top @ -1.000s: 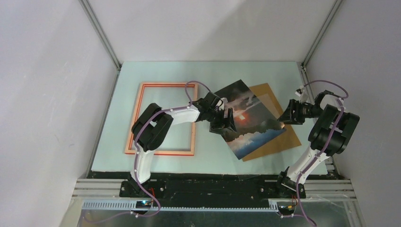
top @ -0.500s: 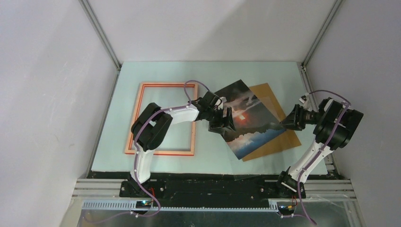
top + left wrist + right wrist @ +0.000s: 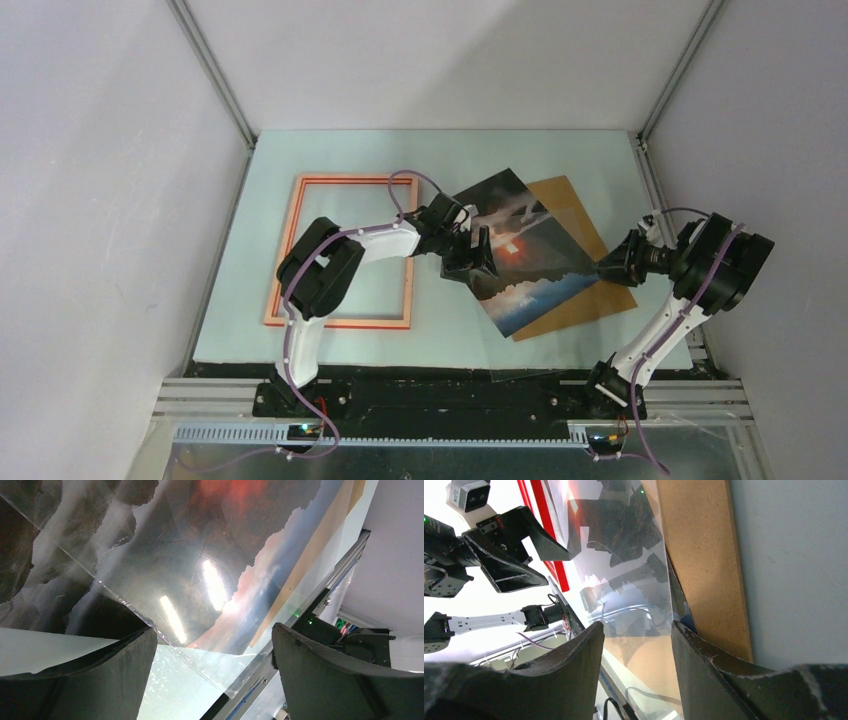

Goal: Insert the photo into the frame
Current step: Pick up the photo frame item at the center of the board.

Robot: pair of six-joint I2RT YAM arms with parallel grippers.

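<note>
The photo [image 3: 525, 250] lies tilted at mid-table on a brown backing board [image 3: 590, 300]. It fills about half of the left wrist view [image 3: 200, 540]. A clear sheet [image 3: 200, 660] lies over it, reaching past its near edge. The frame [image 3: 345, 250], red-edged, lies flat to the left with nothing inside. My left gripper [image 3: 478, 262] is open, low over the photo's left edge, jaws wide apart [image 3: 212, 630]. My right gripper [image 3: 612, 268] is open at the photo's right edge. Its jaws [image 3: 636, 625] straddle the clear sheet's edge [image 3: 634, 600], next to the board [image 3: 699, 555].
The pale green mat [image 3: 330, 150] covers the table inside white walls. A metal rail [image 3: 450, 385] runs along the near edge by the arm bases. The right wall stands close behind the right arm [image 3: 715, 265].
The right arm has moved lower, and its gripper has slid down along the photo's right edge. The left arm and the photo have hardly moved.
</note>
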